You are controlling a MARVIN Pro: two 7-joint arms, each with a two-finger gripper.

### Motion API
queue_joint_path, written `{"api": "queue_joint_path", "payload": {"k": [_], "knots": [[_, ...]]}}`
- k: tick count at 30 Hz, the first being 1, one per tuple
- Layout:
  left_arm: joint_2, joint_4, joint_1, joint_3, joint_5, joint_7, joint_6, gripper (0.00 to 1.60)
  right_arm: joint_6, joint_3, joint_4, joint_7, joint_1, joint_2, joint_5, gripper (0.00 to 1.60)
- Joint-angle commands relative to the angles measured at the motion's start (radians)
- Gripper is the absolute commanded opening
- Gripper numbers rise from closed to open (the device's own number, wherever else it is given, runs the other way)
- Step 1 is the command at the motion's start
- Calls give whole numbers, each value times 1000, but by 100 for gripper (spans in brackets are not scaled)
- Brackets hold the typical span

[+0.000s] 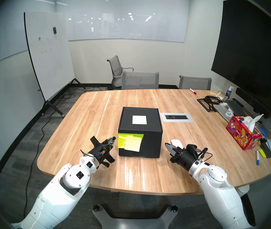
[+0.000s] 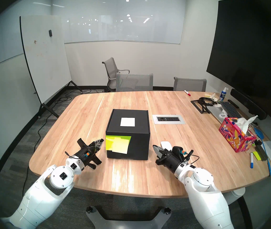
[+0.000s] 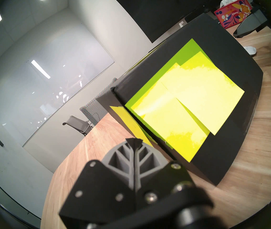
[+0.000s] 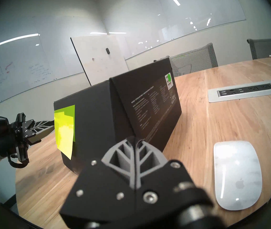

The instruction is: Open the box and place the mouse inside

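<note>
Fingers pressed together and empty, the left gripper (image 1: pixel 113 140) and right gripper (image 1: pixel 167 145) flank the closed black box (image 1: pixel 139 132) at mid-table (image 1: pixel 164 177); the white mouse (image 4: pixel 237 174) lies just beside its right side. Opening has not begun; next likely calls for lifting the sticky-noted front flap (image 3: pixel 189 98).

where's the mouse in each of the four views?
Head left: mouse lower right of centre, behind the right gripper.
Head right: same spot.
Left wrist: sliver at right edge.
Right wrist: large, lower right.
Shared landmark: black box beside it.
</note>
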Motion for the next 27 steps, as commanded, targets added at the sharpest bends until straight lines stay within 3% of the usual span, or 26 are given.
{"api": "queue_joint_path", "payload": {"k": [1,27], "knots": [[1,-17,-5,-1,2,2,-6,0,2,1,9,11,43,-9,18,0],[1,-17,-5,-1,3,2,-6,0,4,6,14,21,47,-14,17,0]]}}
